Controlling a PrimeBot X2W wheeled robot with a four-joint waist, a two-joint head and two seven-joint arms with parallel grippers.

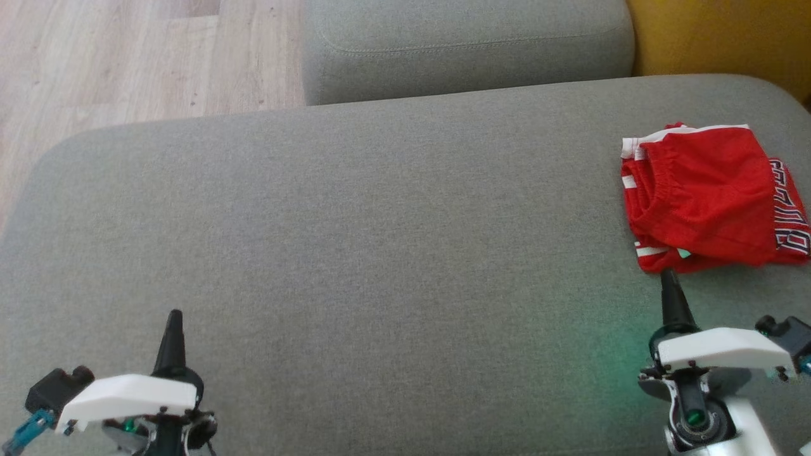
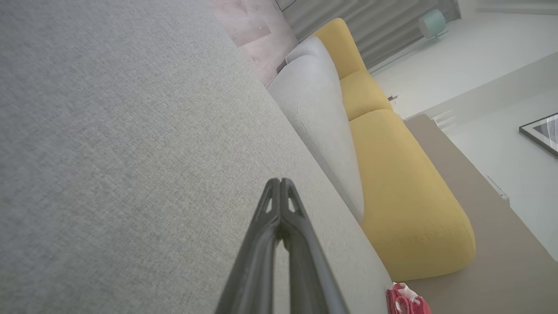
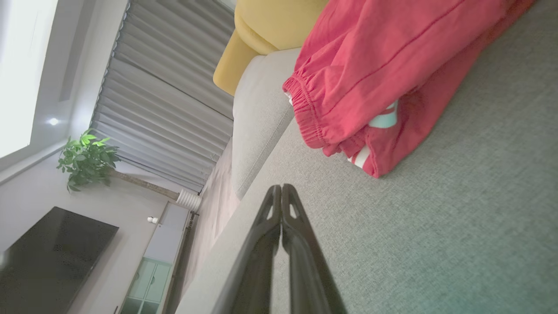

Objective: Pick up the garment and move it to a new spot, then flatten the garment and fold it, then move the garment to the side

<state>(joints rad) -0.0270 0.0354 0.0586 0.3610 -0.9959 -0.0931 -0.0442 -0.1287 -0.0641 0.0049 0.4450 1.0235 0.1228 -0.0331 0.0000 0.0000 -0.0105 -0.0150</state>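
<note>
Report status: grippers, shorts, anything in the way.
Left gripper jaws shut, empty, over couch. Right gripper jaws shut, empty, just short of shorts. Shorts folded, couch's right end. Nothing in the way.

Head camera: high above me, tilted down on the grey fabric cushion [image 1: 380,221]; my left gripper [image 1: 173,320] and right gripper [image 1: 670,282] sit at its bottom edge.
Left wrist camera: rolled sideways, low over that cushion, facing the yellow upholstered seat [image 2: 405,196].
Right wrist camera: rolled too, close on the folded red cloth shorts [image 3: 383,65].
Shared: cushion and shorts, in all three.
</note>
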